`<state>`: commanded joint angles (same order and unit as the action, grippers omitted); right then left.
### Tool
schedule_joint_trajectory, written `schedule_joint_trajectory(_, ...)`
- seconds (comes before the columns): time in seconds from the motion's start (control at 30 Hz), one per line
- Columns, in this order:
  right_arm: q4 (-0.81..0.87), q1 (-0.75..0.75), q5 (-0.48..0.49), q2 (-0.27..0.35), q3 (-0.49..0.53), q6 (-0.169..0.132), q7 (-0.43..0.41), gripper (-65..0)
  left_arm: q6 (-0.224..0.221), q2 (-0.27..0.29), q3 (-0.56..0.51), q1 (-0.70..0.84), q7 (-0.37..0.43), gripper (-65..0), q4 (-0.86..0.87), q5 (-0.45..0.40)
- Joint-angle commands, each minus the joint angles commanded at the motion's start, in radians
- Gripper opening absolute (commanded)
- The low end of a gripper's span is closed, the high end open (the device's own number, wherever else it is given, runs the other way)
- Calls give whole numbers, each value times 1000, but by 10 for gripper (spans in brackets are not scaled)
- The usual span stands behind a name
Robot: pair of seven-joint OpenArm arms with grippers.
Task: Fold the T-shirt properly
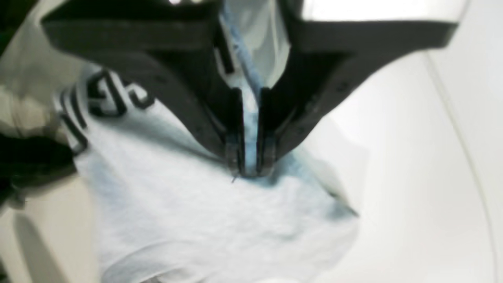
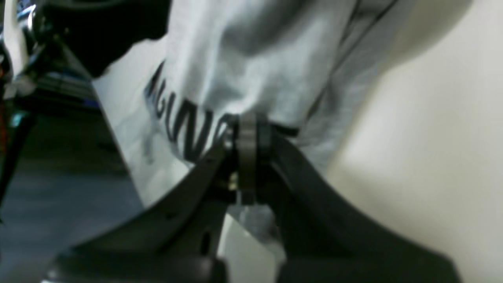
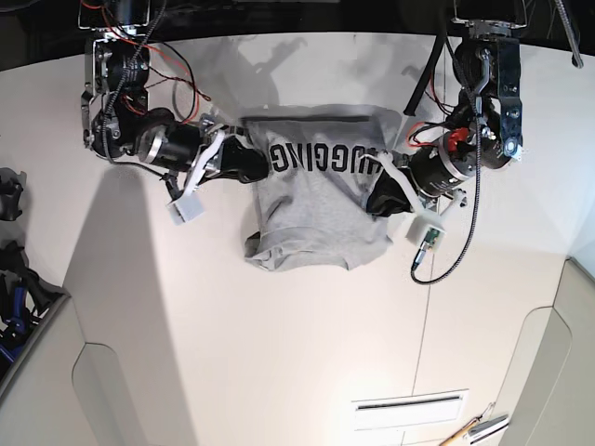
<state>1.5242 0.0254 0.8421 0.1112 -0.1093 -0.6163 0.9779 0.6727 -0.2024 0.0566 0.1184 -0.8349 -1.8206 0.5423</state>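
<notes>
Base view, nearest edge: an orange pencil-like stick [image 3: 457, 434] lies at 5 o'clock on the pale tabletop [image 3: 251, 353], beside a white rectangular panel [image 3: 409, 412] bearing a dark slot. Farther in, slightly toward 12 o'clock from centre, lies the T-shirt [image 3: 321, 204], heather-grey, between the two arms, its near end rumpled into soft folds.

Lettering: bold black capitals cross the shirt's far part, inverted, and appear to read "HUGGING" from right to left; the initial letter lies close to the left gripper [image 1: 250, 163]. The left wrist view shows part of this lettering at 10 o'clock.

Pincer states: the left gripper grasps a narrow fold of the shirt, visible between its fingertips; in the base view it is at the garment's 3 o'clock side. The right gripper [image 2: 251, 125], at about 10 o'clock on the garment, has its fingertips clenched together against or just above the cloth; whether any fabric is caught between them cannot be told.

Far left, at 8 o'clock, dark equipment [image 3: 20, 297] with blue parts borders the tabletop.
</notes>
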Motion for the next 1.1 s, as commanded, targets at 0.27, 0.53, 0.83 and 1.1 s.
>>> schedule_joint_trajectory(0.27, 93, 88, -11, 119, -11, 3, 29, -650, -6, -2, 180, 203, -43, -586, -188, 30)
schedule_joint_trajectory(0.53, 232, 323, 62, 265, -10, 3, 43, -650, -4, -3, 329, 558, -74, -586, -254, 103)
schedule_joint_trajectory(0.83, 232, 474, 83, 445, 166, 3, 51, -650, -8, -2, 322, 858, -75, -586, -252, 61)
schedule_joint_trajectory(1.1, 219, 627, 10, 525, 325, 3, 9, -650, -7, -34, 224, 1045, 124, -585, -134, -47)
